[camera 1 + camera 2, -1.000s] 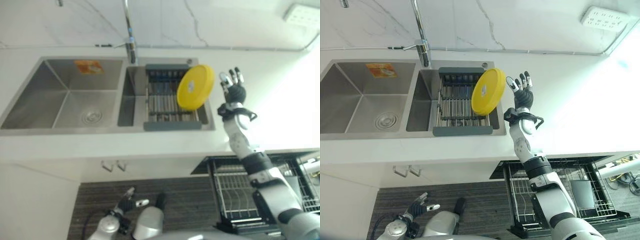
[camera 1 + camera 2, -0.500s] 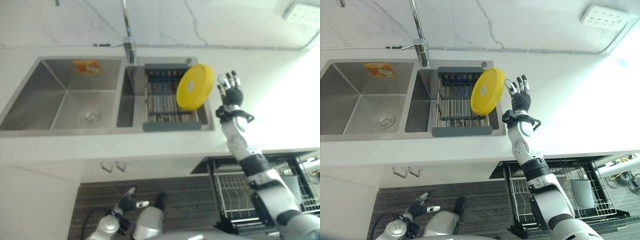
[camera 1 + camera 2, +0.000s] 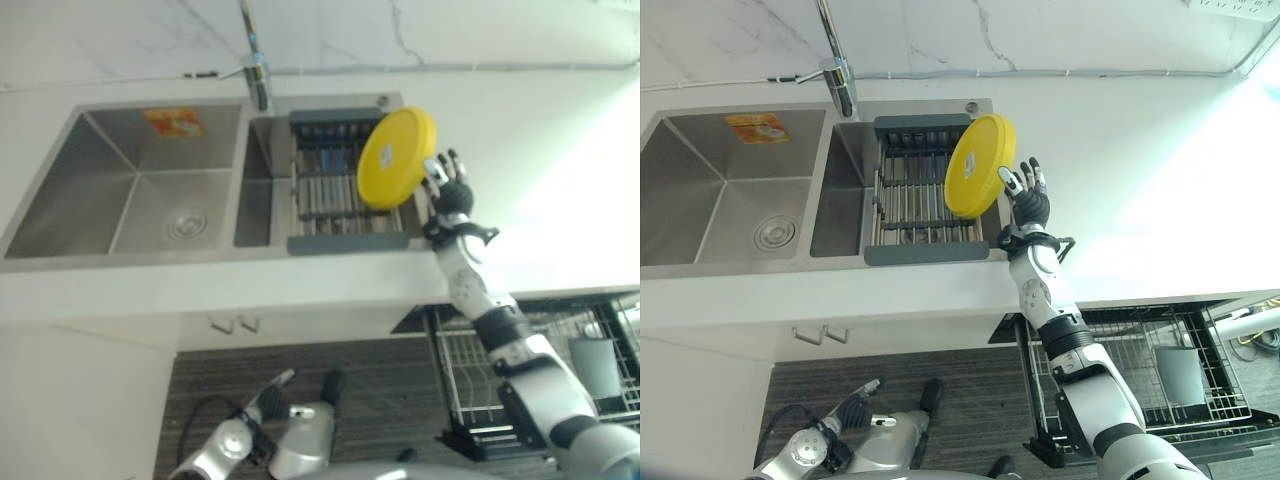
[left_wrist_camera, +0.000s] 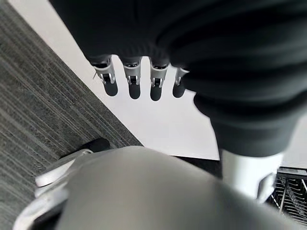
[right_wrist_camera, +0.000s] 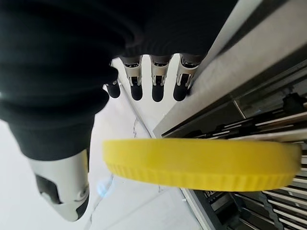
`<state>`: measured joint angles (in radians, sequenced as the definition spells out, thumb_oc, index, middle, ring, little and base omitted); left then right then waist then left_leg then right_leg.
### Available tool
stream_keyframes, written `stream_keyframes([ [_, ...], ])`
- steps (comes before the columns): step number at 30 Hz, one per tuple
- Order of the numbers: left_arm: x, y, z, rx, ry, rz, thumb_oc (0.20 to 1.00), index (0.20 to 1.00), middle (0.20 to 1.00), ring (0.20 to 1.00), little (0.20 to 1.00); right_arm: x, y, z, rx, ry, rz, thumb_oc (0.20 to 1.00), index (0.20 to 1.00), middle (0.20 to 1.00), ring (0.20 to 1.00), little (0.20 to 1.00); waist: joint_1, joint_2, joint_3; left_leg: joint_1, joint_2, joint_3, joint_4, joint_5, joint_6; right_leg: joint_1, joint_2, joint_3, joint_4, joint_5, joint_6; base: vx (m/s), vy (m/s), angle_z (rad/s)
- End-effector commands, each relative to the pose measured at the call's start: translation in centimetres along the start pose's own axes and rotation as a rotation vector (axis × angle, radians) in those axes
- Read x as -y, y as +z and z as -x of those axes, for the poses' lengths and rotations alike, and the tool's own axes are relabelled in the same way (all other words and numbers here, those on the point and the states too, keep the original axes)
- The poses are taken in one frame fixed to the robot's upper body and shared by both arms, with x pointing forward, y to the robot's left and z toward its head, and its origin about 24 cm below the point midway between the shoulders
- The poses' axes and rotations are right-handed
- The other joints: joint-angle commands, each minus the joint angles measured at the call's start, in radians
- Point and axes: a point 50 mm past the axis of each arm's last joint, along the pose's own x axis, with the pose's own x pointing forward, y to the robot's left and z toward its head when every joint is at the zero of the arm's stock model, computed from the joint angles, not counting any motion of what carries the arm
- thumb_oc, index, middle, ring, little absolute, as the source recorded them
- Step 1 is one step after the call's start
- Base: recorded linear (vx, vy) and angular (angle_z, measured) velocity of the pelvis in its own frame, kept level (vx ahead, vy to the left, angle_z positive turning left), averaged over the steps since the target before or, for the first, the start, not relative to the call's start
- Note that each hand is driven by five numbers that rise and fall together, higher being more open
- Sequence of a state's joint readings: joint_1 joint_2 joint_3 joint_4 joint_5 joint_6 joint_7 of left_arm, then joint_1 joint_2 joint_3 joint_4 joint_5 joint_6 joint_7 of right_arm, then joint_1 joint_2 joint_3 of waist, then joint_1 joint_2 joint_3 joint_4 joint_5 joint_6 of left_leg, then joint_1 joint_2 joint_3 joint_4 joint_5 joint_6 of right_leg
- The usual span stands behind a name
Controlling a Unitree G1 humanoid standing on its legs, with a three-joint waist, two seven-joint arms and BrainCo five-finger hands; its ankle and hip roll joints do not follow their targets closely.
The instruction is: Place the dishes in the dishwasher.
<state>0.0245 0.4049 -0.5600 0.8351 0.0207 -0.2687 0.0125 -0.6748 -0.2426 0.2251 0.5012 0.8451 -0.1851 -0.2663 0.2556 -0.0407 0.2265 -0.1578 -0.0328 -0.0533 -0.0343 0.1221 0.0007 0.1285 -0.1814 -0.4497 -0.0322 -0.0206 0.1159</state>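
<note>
A round yellow plate (image 3: 978, 165) stands on edge, leaning at the right end of the dark drying rack (image 3: 922, 200) set in the right basin of the sink. My right hand (image 3: 1028, 202) is open right beside the plate's lower right rim, fingers straight; the right wrist view has the plate (image 5: 201, 163) edge-on between the fingers (image 5: 158, 81) and the thumb (image 5: 62, 191). The dishwasher's lower rack (image 3: 1140, 375) is pulled out under the counter at lower right. My left hand (image 3: 855, 408) hangs low near the floor, open.
The steel left basin (image 3: 725, 200) lies beside the rack, with the tap (image 3: 835, 60) behind. A grey cup (image 3: 1185, 375) stands in the dishwasher rack. White counter (image 3: 1160, 200) spreads to the right of the sink.
My right hand has moved down, from a gap beside the plate to right against its lower right rim. The camera has shifted a little.
</note>
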Motion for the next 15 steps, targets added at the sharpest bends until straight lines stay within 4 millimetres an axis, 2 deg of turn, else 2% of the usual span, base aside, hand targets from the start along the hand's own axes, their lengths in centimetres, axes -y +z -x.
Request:
stream_keyframes([
  [1,0.5,1.1,-0.4,0.063,-0.040,-0.070,1.000,1.000,1.000,1.000,1.000,-0.7,2.7,-1.2,0.087,0.065,0.028,1.000,1.000,1.000,1.000,1.000,0.034,0.048,-0.030,0.052,0.076,0.007,-0.053,-0.031,-0.036,-0.066,-0.064,0.018,0.069,0.028,0.047,-0.03,0.036,-0.01],
  [11,0.7,1.6,-0.5,0.093,-0.060,-0.118,1.000,1.000,1.000,1.000,1.000,-1.5,3.1,-1.7,0.088,0.116,0.065,1.000,1.000,1.000,1.000,1.000,0.038,0.055,-0.004,0.041,0.071,-0.002,-0.053,-0.028,-0.039,-0.083,-0.072,0.021,0.083,0.026,0.048,0.00,0.000,0.00],
  [15,0.7,1.4,-0.6,0.069,-0.077,-0.121,1.000,1.000,1.000,1.000,1.000,-2.4,3.5,-1.8,0.098,0.159,0.091,1.000,1.000,1.000,1.000,1.000,0.038,0.051,-0.003,0.040,0.070,-0.003,-0.053,-0.028,-0.039,-0.084,-0.076,0.020,0.084,0.029,0.051,0.00,0.000,0.00],
])
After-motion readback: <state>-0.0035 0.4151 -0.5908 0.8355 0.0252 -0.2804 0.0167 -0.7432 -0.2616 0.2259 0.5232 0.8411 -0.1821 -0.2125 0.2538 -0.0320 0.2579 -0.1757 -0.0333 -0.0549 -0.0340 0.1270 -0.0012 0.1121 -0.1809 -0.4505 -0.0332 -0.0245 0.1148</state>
